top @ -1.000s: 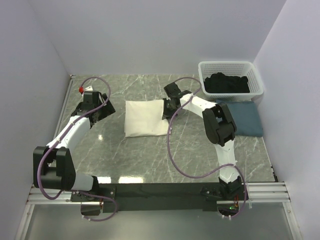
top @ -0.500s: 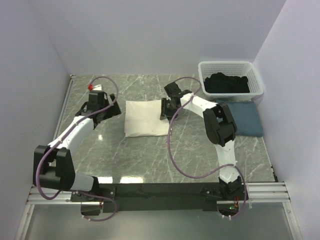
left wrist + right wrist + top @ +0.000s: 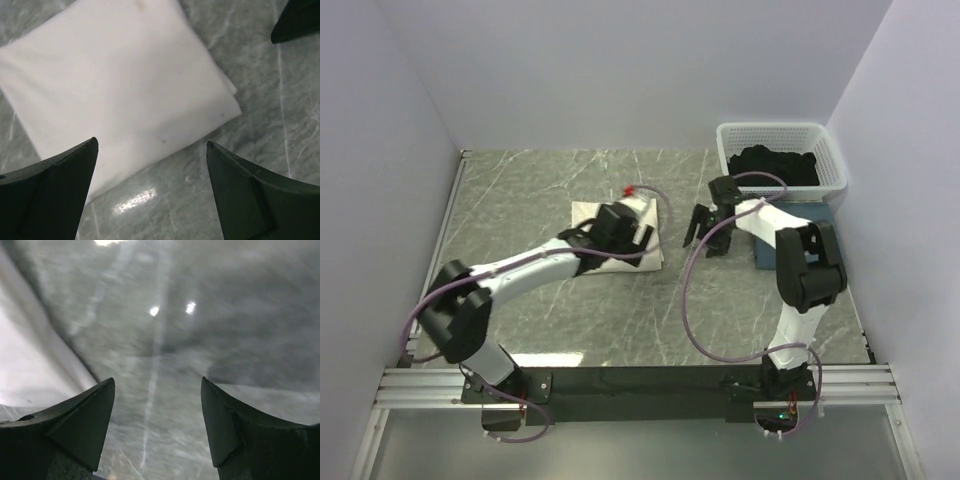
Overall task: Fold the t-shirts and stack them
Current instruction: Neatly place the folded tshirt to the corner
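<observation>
- The left hand [image 3: 632,232] hovers over the folded white t-shirt [image 3: 588,218], which lies flat on the bench [image 3: 550,320]. Its fingers are spread and grip nothing.
- The right hand [image 3: 705,238] is just right of that shirt, fingers apart over bare marble.
- A folded blue t-shirt [image 3: 767,255] lies beside the right arm.
- Farthest back, a white basket [image 3: 780,128] holds dark clothes [image 3: 775,165].

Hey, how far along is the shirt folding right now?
Done: a white shirt lies folded on the table and a blue shirt lies folded by the basket. In hand: nothing; the left gripper hovers over the white one, right gripper beside it, both jaws open. Left: stacking them, and the dark clothes in the basket.
</observation>
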